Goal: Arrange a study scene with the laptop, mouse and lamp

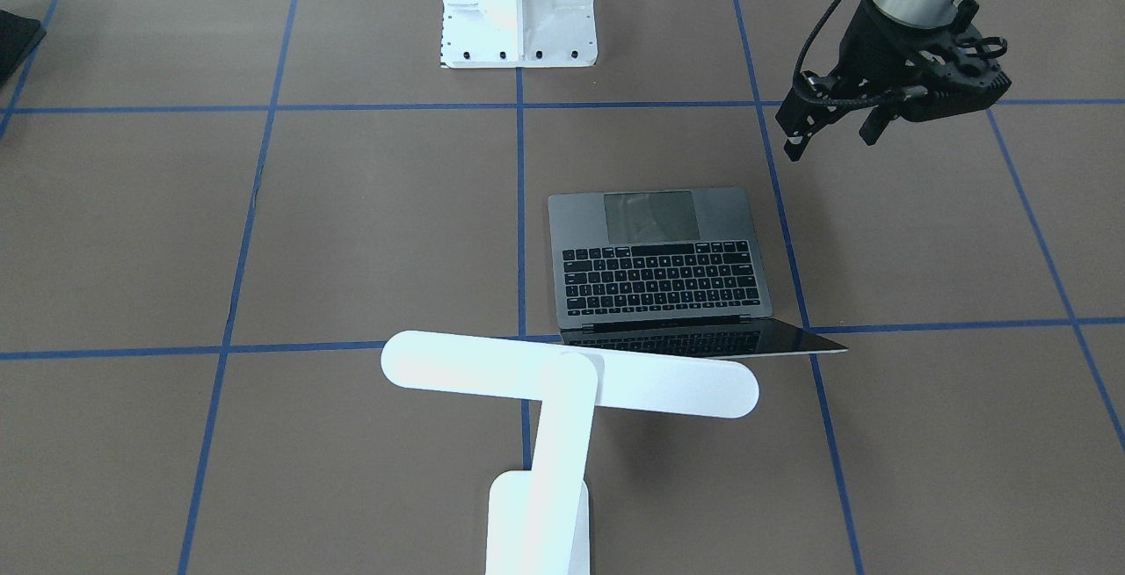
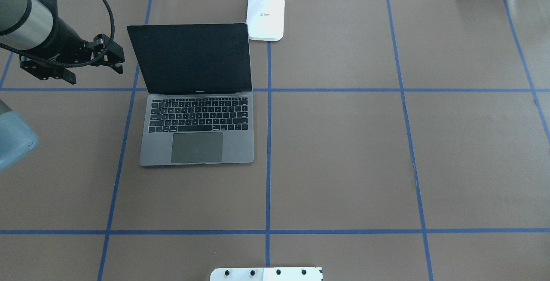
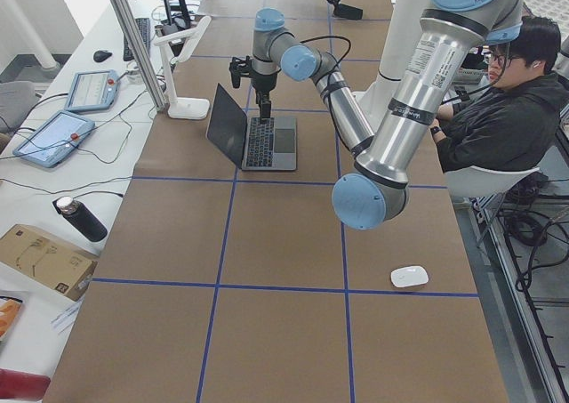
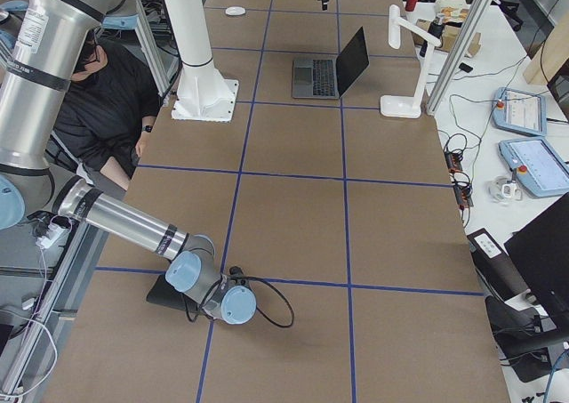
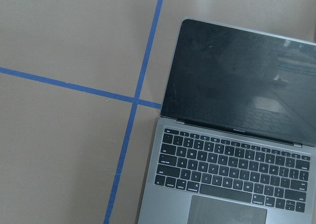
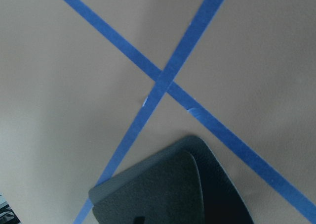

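Slim space-grey metal laptop [image 2: 195, 135] is sitting open on the counter [image 2: 343, 143], with the white T-shaped desk lamp [image 1: 562, 377] standing just behind its lid. Small glossy white oval mouse [image 3: 409, 276] is lying well apart toward the counter's left end. Left end effector [image 1: 831, 137] is hovering released and empty beside the screen, so the mouse step looks pending, likely calling for reaching back to fetch it.

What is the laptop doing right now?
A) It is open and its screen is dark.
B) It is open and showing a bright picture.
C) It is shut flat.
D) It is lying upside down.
A: the laptop is open with its keys showing, and its screen is all black.
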{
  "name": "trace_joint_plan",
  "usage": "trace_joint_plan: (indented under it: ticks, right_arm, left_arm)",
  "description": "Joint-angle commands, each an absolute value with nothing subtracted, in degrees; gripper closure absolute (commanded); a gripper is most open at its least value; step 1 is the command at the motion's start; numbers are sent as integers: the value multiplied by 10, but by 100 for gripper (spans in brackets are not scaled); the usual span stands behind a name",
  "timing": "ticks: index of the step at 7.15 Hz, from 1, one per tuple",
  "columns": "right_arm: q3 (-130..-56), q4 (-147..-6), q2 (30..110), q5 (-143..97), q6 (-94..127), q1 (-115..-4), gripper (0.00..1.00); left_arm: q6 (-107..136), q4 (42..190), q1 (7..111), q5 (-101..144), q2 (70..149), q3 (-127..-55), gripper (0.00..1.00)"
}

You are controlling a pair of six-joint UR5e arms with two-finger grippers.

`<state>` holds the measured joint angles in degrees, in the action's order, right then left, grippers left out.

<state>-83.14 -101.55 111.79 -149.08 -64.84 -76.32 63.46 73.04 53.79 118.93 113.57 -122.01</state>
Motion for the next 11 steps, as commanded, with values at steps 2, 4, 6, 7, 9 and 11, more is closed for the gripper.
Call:
trace_joint_plan:
  ticks: [2, 4, 6, 7, 9, 11]
  right_arm:
    - [-920, -1127, 1119, -1492, -650, -766, 100]
    - [-1076, -1330, 1114, -1483, -653, -791, 100]
    - [-1140, -1457, 1079, -1493, -650, -803, 100]
    - [-1146, -1512, 1051, -1504, -647, -803, 100]
    - [-1160, -1605, 1006, -1549, -643, -803, 100]
    - [-1200, -1607, 977, -1561, -550, -803, 100]
  left_arm:
    - [635, 730, 538, 1190, 1135, -1220, 0]
    - [634, 730, 537, 1190, 1134, -1219, 0]
    - [630, 730, 538, 1189, 1115, -1219, 0]
    - [627, 731, 538, 1189, 1095, -1220, 0]
    - [590, 732, 540, 1188, 1057, -1223, 0]
    - [450, 734, 550, 1190, 991, -1239, 0]
